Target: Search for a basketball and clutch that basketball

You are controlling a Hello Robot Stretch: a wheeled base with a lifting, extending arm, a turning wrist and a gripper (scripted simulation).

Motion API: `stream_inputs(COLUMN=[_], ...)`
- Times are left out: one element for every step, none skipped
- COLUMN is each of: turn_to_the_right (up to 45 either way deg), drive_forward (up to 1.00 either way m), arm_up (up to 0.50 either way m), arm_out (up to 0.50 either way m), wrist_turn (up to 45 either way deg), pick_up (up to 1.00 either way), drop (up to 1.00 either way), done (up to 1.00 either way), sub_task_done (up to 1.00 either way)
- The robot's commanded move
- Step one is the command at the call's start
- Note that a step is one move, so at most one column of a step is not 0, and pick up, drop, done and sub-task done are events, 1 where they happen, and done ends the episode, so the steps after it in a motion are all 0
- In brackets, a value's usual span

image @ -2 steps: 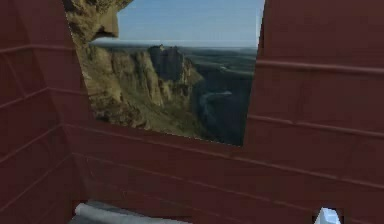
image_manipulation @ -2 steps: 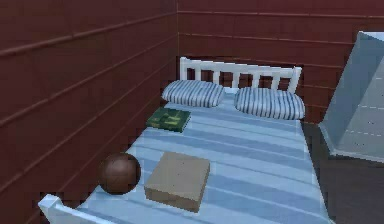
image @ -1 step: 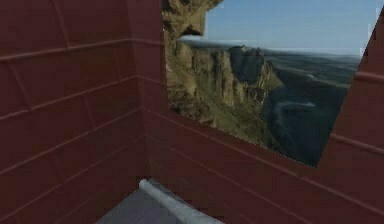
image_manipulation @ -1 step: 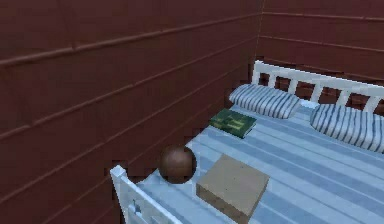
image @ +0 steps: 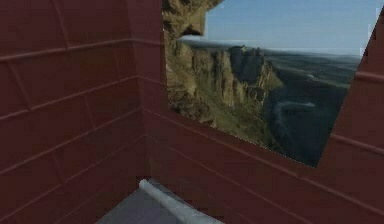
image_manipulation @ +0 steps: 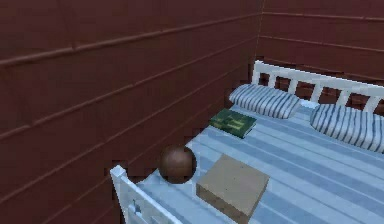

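Planks of dark red wood make the walls (image: pixel 60 100) in the forward view. A wide window (image: pixel 262 80) at 2 o'clock shows cliffs and sky, and a pale rail (image: pixel 172 200) lies at 6 o'clock.

In the arm side view a white-framed bed (image_manipulation: pixel 300 160) spreads toward 4 o'clock. The basketball (image_manipulation: pixel 178 164), dark brown, rests on it at 6 o'clock, with a tan box (image_manipulation: pixel 232 186) just beside it. A green book (image_manipulation: pixel 232 123) lies near the centre, and striped pillows (image_manipulation: pixel 265 100) lie at 2 o'clock. The end effector's state cannot be told.

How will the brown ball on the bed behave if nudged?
The brown ball is round, so it likely rolls at a nudge. The bed looks soft, which may damp that. The tan box beside it would probably block it there.
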Motion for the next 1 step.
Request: stream_inputs(turn_to_the_right=[0.0], drive_forward=[0.0], arm_up=[0.12], arm_out=[0.0], wrist_turn=[0.0], pick_up=[0.0], drop=[0.0], done=[0.0], sub_task_done=[0.0])
